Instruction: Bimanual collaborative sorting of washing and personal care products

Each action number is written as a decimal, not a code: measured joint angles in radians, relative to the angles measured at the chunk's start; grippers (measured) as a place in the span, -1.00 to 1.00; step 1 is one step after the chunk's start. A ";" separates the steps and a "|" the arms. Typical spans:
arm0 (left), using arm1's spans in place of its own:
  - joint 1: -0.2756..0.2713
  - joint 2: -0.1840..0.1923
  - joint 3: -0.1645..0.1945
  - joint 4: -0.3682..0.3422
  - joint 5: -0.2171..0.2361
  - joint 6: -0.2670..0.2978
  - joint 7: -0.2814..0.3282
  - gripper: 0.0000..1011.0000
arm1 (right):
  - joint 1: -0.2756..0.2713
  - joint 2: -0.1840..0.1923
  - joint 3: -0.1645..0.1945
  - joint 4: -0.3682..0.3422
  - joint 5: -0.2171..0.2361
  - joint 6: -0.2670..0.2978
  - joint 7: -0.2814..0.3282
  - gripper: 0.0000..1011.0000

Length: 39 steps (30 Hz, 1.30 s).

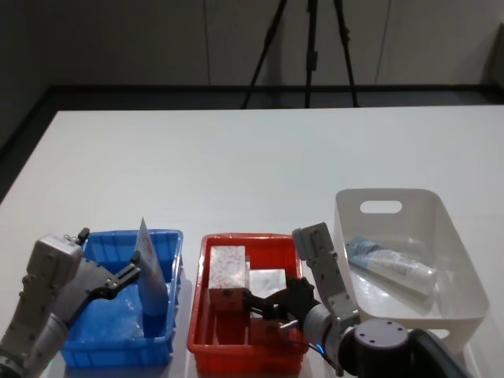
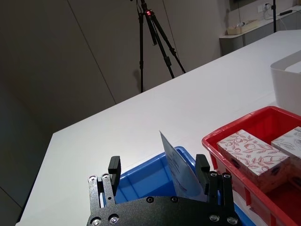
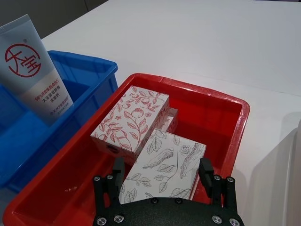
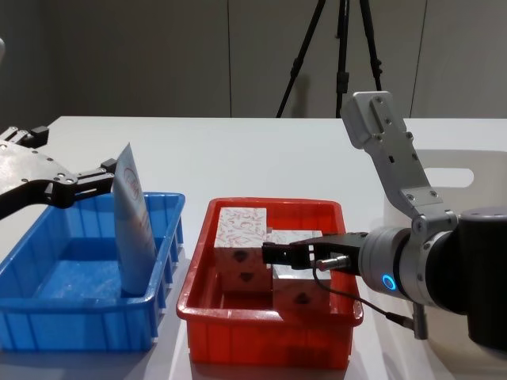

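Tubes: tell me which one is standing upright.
The tube in the blue tray stands on end, by the tray's right wall. The other tube lies flat in the white tub.

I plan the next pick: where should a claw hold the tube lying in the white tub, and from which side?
Probably its middle body, from above: the tube lies flat in the tub, whose walls block sideways approach; close across its width.

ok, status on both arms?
Left gripper open at upright tube in blue tray. Right gripper open over grey-patterned box in red tray. Red-patterned box close alongside.
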 joint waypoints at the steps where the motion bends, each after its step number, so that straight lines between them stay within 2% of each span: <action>1: 0.000 0.000 0.000 0.000 0.000 0.000 0.000 0.98 | 0.000 -0.001 0.001 0.001 0.000 0.001 -0.001 0.98; 22: 0.000 0.000 0.000 0.000 0.000 0.000 0.000 0.98 | 0.007 -0.008 0.002 0.006 -0.012 0.027 -0.002 0.98; 39: 0.000 0.000 0.000 0.000 0.000 0.000 0.000 0.98 | 0.030 -0.020 0.000 0.043 -0.017 0.027 0.007 0.98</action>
